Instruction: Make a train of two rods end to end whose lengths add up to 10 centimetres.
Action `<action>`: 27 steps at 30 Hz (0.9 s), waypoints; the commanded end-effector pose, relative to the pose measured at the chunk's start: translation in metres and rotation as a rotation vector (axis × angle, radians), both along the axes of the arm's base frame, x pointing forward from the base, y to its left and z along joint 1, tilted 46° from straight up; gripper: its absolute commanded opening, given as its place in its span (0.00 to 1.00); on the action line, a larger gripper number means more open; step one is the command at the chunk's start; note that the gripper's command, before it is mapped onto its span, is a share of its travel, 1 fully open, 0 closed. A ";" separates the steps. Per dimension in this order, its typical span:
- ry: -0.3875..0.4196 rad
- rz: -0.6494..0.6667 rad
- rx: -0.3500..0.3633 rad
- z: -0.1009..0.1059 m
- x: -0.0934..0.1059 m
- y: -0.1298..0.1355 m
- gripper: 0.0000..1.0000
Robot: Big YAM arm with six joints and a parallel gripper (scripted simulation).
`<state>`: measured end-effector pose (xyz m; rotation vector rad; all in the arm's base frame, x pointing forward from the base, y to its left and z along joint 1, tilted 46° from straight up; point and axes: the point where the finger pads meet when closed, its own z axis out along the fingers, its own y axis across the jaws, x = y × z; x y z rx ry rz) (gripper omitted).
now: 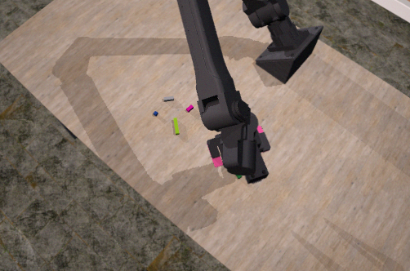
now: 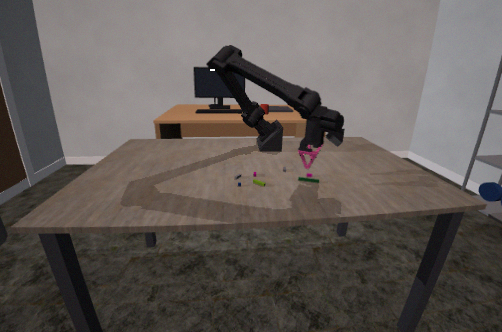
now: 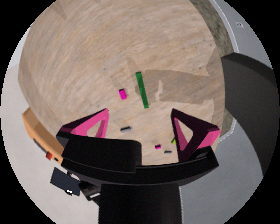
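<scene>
My gripper point(image 1: 238, 145) point(image 2: 309, 166) point(image 3: 139, 111) is open and empty, above the table near the green rod. The green rod point(image 1: 239, 176) point(image 2: 308, 179) point(image 3: 142, 90) lies flat, mostly hidden by the arm in the top view. A magenta rod point(image 2: 309, 175) point(image 3: 123, 94) lies beside it with a clear gap, not at its end. A grey rod point(image 2: 284, 169) point(image 3: 125, 129) lies apart from both. A second magenta rod point(image 1: 189, 108) point(image 2: 255, 174) point(image 3: 158, 147) lies farther off.
Around the second magenta rod lie a lime rod point(image 1: 176, 126) point(image 2: 259, 183) point(image 3: 174, 140), a blue rod point(image 1: 155, 113) point(image 2: 239, 184) and another grey rod point(image 1: 168, 99) point(image 2: 238, 176) point(image 3: 168, 152), all apart. The arm's shadow crosses the table.
</scene>
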<state>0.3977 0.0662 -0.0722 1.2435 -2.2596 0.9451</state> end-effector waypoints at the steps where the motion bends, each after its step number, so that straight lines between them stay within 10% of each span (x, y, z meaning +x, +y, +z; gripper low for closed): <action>1: 0.039 0.104 0.021 0.001 0.024 0.016 1.00; 9: 0.124 0.190 0.020 0.001 0.027 0.015 1.00; 10: 0.124 0.191 0.020 0.001 0.027 0.015 0.23; 27: 0.123 0.188 0.020 0.001 0.027 0.015 0.23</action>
